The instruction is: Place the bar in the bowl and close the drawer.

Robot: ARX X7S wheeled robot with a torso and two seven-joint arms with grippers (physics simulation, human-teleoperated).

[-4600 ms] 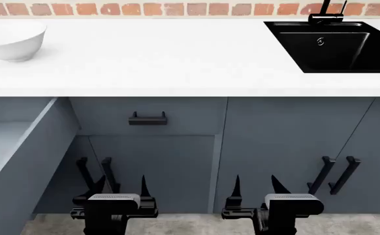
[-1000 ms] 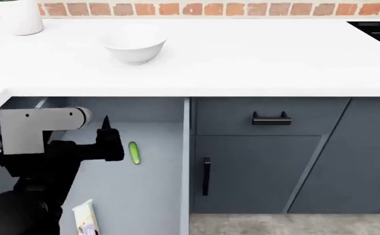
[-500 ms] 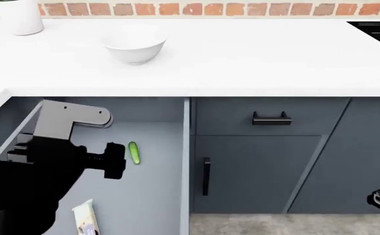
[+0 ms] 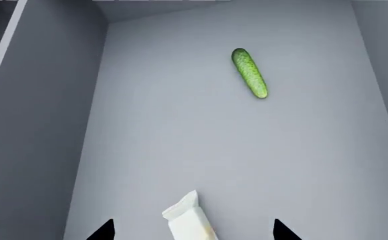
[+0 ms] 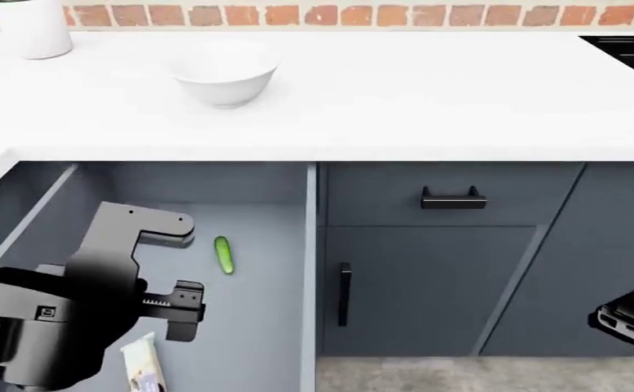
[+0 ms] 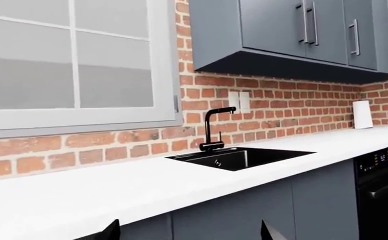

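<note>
Dropped lower into the open drawer (image 5: pixel 262 327) since half a second ago: left gripper (image 4: pixel 192 232), jaws spread wide, well above the wrapped bar (image 4: pixel 190 222) near the drawer's front. Still too high for a grasp; nothing held yet. Cucumber (image 5: pixel 223 254) farther back, apart. Bowl (image 5: pixel 225 80) up on the counter (image 5: pixel 426 98). Right gripper (image 6: pixel 187 232) tips parted, empty.

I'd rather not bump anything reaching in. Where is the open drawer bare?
The drawer floor is bare between the cucumber and the bar, and along both side walls. It is crowded only at the near end, where the left gripper hovers well above the bar with open jaws.
</note>
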